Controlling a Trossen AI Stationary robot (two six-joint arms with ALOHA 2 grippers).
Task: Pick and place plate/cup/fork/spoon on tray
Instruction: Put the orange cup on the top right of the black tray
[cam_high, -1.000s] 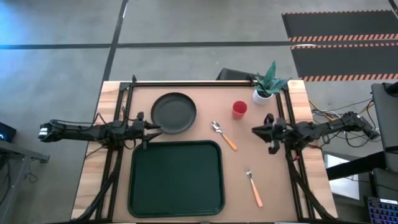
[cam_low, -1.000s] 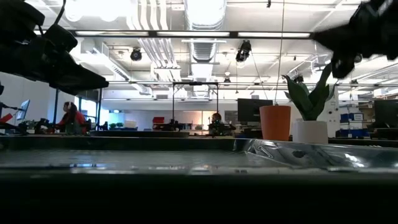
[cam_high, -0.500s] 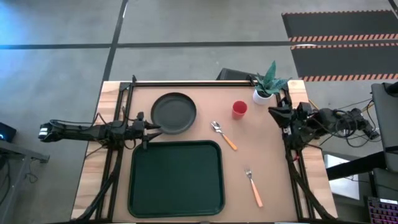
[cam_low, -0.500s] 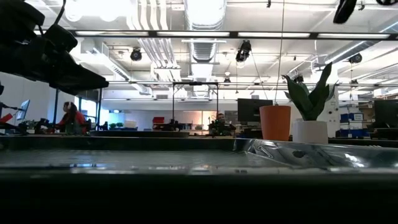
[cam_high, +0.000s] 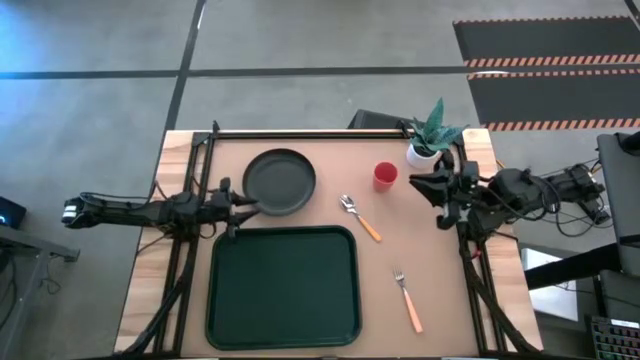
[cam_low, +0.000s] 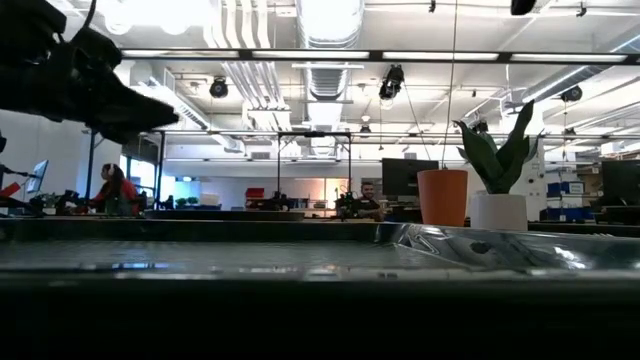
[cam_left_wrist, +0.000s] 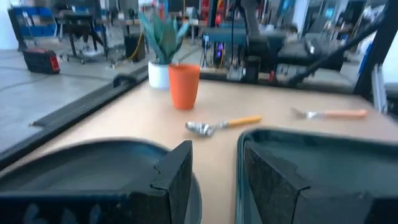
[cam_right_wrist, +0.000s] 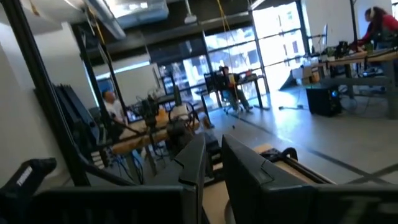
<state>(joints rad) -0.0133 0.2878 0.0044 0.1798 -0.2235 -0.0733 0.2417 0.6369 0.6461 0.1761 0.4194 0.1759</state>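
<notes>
At the plate's (cam_high: 280, 181) near-left rim, the left tool (cam_high: 243, 209) sits well above the table, fingers narrowly parted around nothing. Right tool (cam_high: 420, 186), narrow gap too, hovers beside the cup (cam_high: 385, 176). Spoon (cam_high: 359, 217) and fork (cam_high: 407, 300) lie right of the tray (cam_high: 283, 287).

Lab hall: ceiling ducts (cam_low: 318, 60), workbenches (cam_right_wrist: 348, 65).

Wooden table (cam_high: 400, 300), tray (cam_high: 283, 287), plate (cam_high: 280, 181), cup (cam_high: 385, 176), spoon (cam_high: 359, 217), fork (cam_high: 407, 300), potted plant (cam_high: 430, 135)
</notes>
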